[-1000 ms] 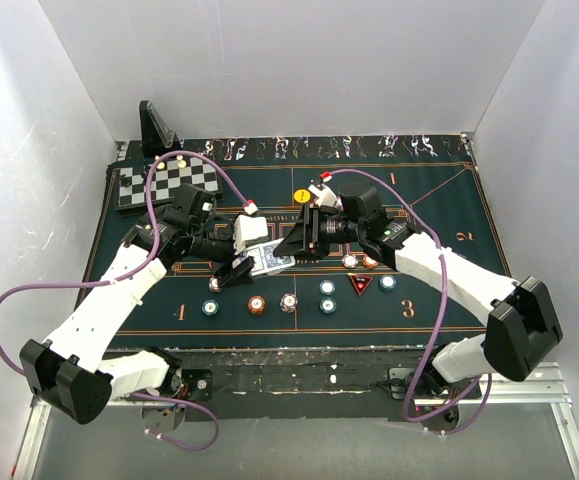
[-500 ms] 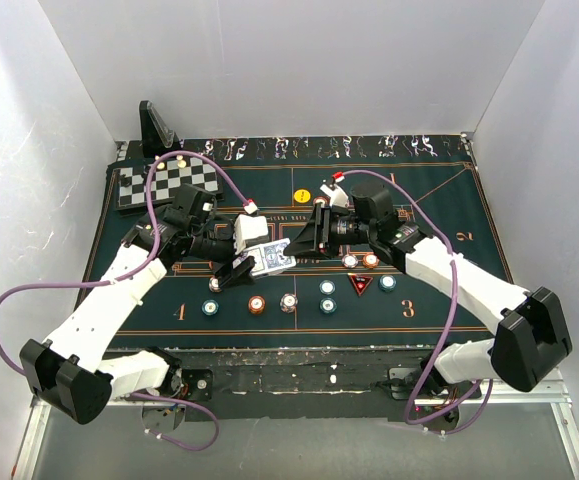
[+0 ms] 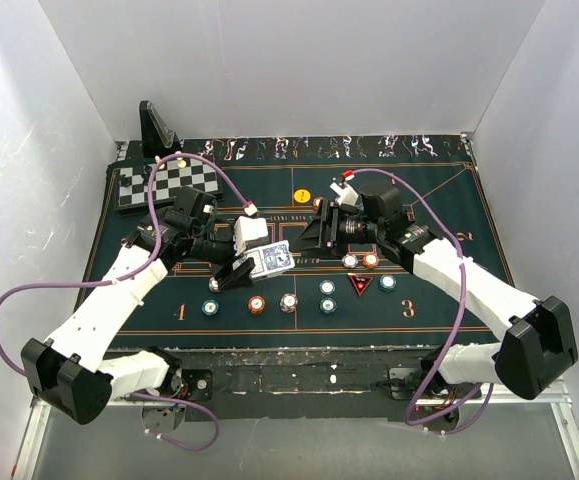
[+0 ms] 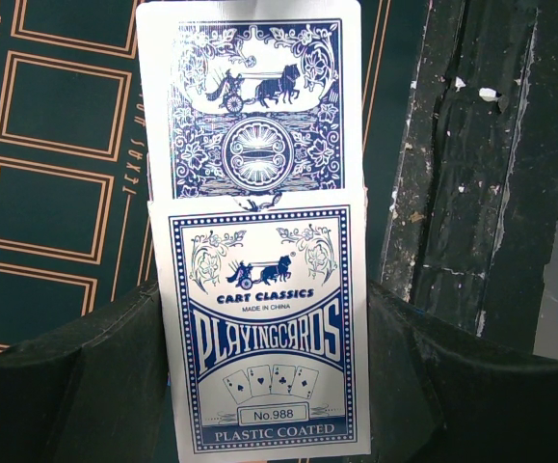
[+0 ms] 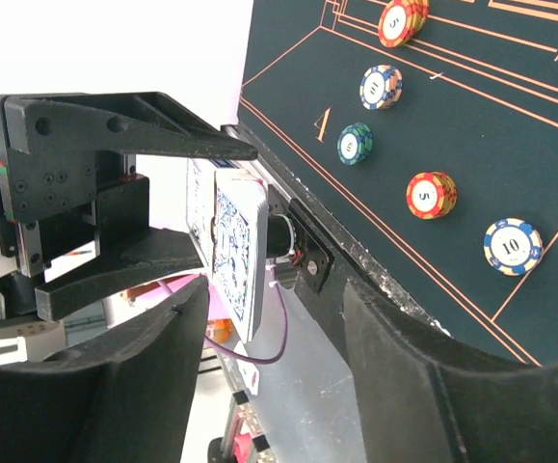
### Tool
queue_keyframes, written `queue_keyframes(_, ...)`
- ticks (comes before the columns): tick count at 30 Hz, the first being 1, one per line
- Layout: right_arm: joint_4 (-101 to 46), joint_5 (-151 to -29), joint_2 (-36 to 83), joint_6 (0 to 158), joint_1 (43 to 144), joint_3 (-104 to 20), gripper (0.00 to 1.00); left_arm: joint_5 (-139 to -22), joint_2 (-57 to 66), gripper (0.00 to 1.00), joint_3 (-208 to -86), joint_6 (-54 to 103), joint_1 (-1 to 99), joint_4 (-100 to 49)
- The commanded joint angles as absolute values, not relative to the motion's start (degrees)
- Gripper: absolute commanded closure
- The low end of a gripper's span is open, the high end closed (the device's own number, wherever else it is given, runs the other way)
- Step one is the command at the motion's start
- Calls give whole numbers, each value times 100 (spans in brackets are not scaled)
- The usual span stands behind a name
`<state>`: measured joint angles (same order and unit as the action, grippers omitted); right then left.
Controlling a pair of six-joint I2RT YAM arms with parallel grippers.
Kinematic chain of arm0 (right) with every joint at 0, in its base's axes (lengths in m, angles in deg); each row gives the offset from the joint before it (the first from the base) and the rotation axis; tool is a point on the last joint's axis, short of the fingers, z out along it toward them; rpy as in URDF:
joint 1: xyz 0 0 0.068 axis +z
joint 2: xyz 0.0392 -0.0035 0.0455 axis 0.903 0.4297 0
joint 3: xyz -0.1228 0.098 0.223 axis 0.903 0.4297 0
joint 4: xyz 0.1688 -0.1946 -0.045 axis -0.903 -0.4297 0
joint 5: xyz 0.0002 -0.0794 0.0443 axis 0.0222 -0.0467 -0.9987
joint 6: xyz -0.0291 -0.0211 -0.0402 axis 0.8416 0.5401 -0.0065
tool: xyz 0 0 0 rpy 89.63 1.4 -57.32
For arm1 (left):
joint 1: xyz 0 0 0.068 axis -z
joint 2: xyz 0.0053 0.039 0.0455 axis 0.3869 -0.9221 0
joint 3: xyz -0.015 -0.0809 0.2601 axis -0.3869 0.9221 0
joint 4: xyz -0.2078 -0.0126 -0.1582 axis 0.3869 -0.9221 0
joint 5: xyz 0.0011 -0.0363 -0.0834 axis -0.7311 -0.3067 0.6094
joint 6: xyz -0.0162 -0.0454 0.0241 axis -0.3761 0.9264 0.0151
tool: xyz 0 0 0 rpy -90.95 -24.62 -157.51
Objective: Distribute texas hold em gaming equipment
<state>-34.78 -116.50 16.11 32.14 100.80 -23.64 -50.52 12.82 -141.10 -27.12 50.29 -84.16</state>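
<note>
Looks out between the right gripper's (image 5: pixel 274 304) black fingers (image 5: pixel 95 386), spread wide, nothing pinched. Past the gap, meets the left gripper (image 5: pixel 223 198), jaws closed on a deck (image 5: pixel 242 265) seen nearly edge-on, blue pattern showing. Below the deck, catches a loop of purple cable (image 5: pixel 259 352). Upper right, takes in a tilted green mat (image 5: pixel 510 125) with orange lines and five chips (image 5: pixel 354 145): red-yellow topmost, white-blue and green under it, a red-yellow 5, a blue 10 lowest.

On the green mat (image 3: pixel 439 290) lie poker chips (image 3: pixel 257 303), a red triangle marker (image 3: pixel 360 285), yellow disc (image 3: pixel 302 195) and chessboard (image 3: pixel 164 183).
</note>
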Motion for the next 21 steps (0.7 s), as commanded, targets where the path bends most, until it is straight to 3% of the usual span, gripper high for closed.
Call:
queue_keyframes(1,-3270,-11782,1513,3266,10225,-2526,32,-5015,1380,80,-14191,-2768,5009,-8379)
queue_keyframes(9,-3139,-11658,2031,3144,10700,-2659,31,-5015,1353,79,-14287,-2671,5009,-8283)
queue_keyframes(18,-2928,-11570,2084,3029,10657,-2535,52,-4945,1415,78,-14296,-2601,5009,-8274)
queue_keyframes(21,-2936,-11623,2163,3029,10560,-2641,55,-4910,1432,79,-14305,-2557,5018,-8282)
